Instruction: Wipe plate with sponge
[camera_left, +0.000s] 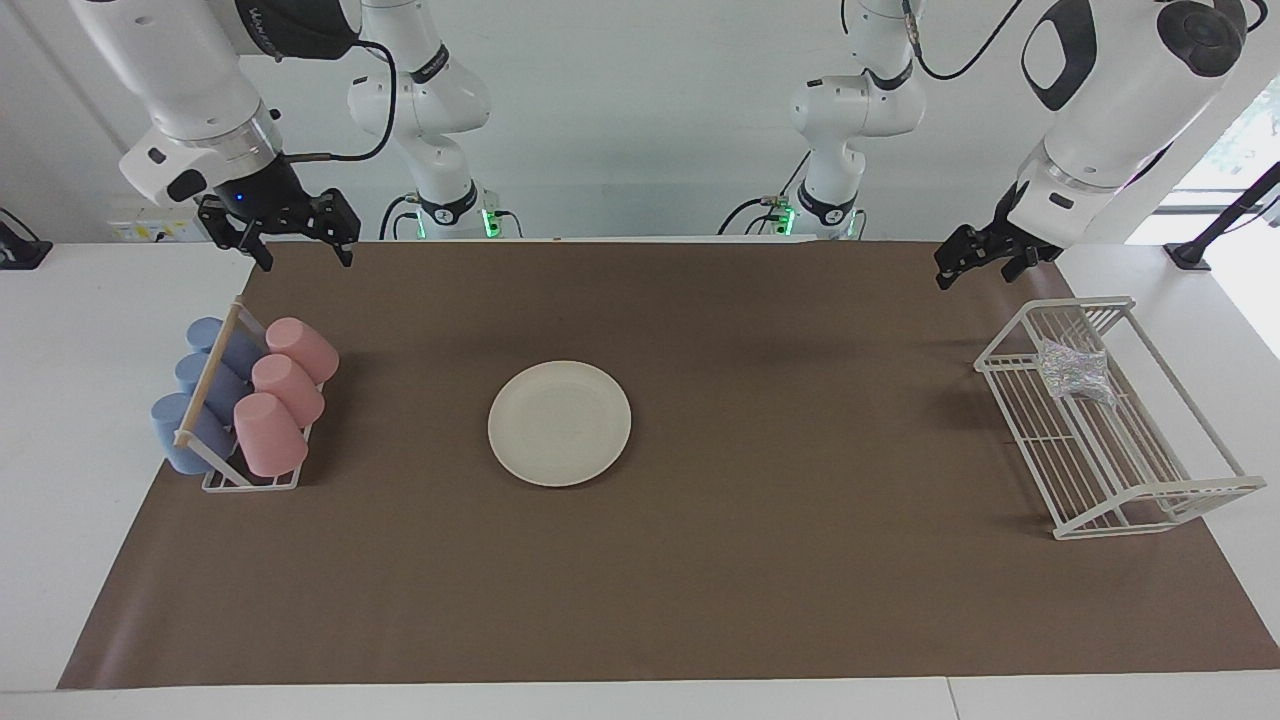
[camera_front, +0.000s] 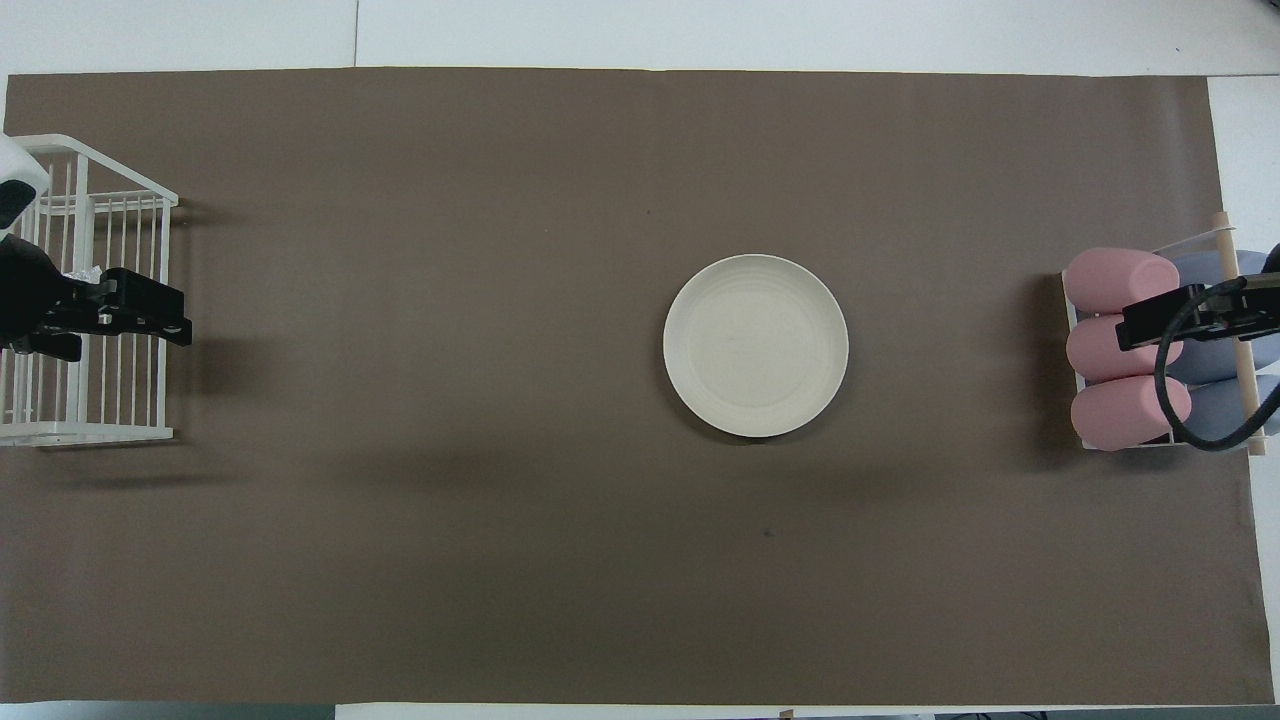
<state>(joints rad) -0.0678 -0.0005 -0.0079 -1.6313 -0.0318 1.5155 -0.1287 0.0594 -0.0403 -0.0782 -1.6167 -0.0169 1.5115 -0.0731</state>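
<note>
So here's the setup on my surface (camera_left: 640, 600), which is covered by a brown mat. The plate (camera_left: 559, 423) sits flat on the mat around the middle, a bit toward my right arm's end, with nothing on it. The sponge (camera_left: 1075, 370) is lying in the white wire rack (camera_left: 1150, 495) at my left arm's end of the surface, in the part of the rack nearer to me. It's a crinkly silver thing resting on the rack's bars.

My left hand (camera_left: 985, 262) hangs in the air by the middle of that rack, not touching the rack or the sponge. Its fingers are spread wide. From overhead, that hand (camera_front: 150, 310) covers the rack's rim, but the facing view shows it's well above it.

My right hand (camera_left: 300, 240) is up over the middle of the cup rack (camera_left: 250, 480) at the other end of the surface, fingers spread wide, holding nothing. That rack has 3 pink cups (camera_left: 285, 390) and 3 blue cups (camera_left: 200, 390) lying on their sides, in 2 rows either side of a wooden bar.
</note>
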